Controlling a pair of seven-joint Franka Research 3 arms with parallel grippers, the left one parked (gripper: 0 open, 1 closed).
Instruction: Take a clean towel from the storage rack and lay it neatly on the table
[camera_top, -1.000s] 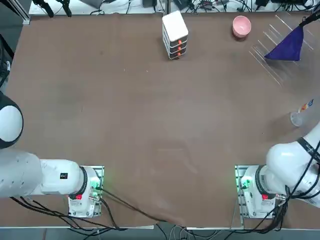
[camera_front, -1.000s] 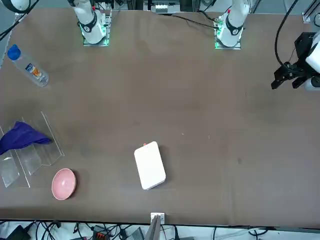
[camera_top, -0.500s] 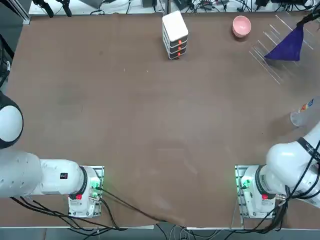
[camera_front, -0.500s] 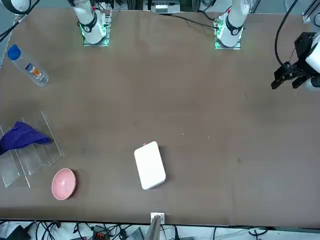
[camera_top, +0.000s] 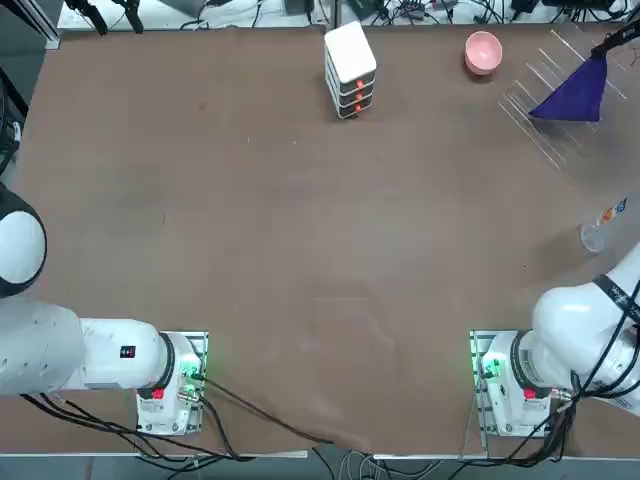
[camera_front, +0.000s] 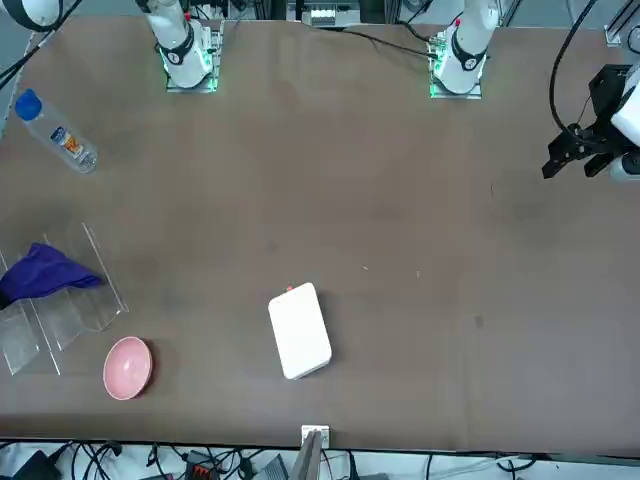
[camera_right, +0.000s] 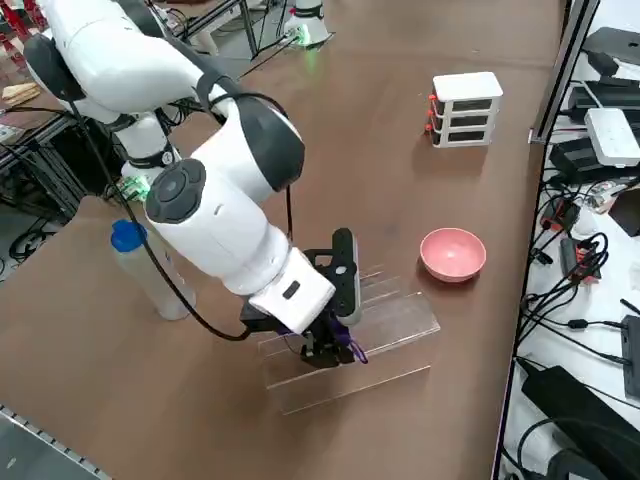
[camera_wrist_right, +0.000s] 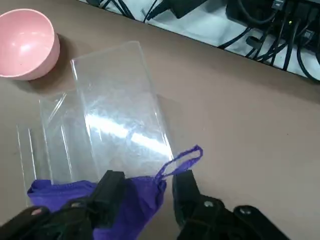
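The purple towel (camera_wrist_right: 132, 202) hangs over the clear storage rack (camera_wrist_right: 117, 117) at the far right of the brown table (camera_top: 300, 250). My right gripper (camera_wrist_right: 147, 182) reaches down over the rack's end. Its two black fingers (camera_wrist_right: 182, 187) stand apart on either side of the towel's upper fold, and a thin purple loop sticks out beside one finger. From the side, the gripper (camera_right: 328, 350) sits low on the rack (camera_right: 385, 320) with a bit of towel (camera_right: 347, 341) showing. Overhead, the towel (camera_top: 575, 92) forms a dark triangle on the rack (camera_top: 540, 105).
A pink bowl (camera_top: 483, 51) sits just left of the rack. The white stacked box (camera_top: 350, 68) stands at the far middle edge. A clear bottle with a blue cap (camera_right: 148, 272) stands beside my right arm. Cables run along the table's far edge.
The towel's fold on the rack has shifted only very slightly. Nothing else on the table has moved.
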